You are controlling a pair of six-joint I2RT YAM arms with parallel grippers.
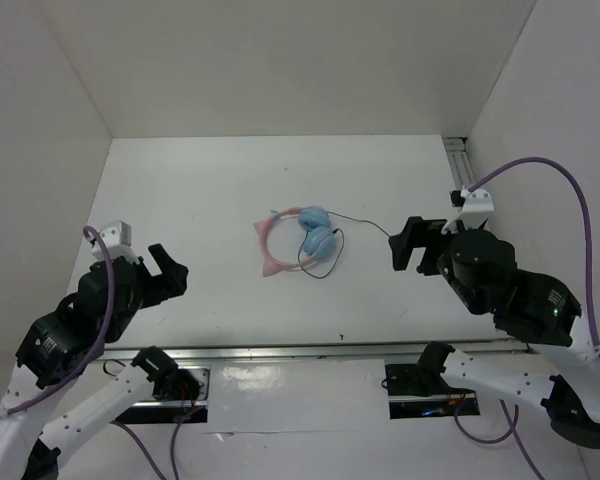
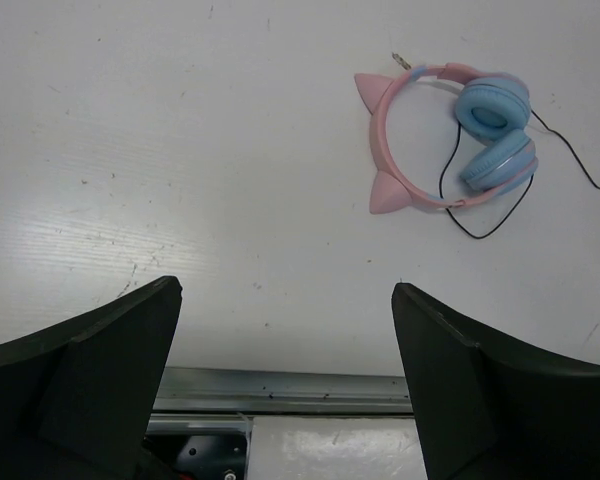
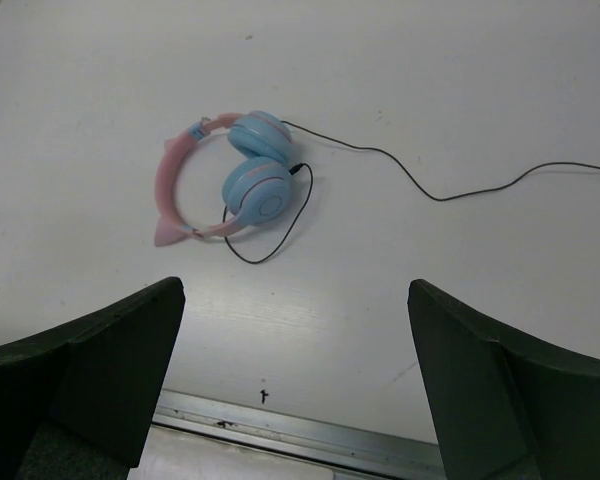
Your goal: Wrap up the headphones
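Headphones [image 1: 318, 240] with a pink cat-eared band and blue cups lie flat near the middle of the white table [image 1: 180, 180]. Their thin black cord [image 1: 365, 222] loops beside the cups and trails toward the right gripper [image 1: 401, 246]. It and the left gripper [image 1: 168, 272] are both spread wide, holding nothing, well apart from the set.

pink headphones [image 1: 298, 241], light blue cups, black cord [image 3: 450, 185], white table [image 1: 180, 200].
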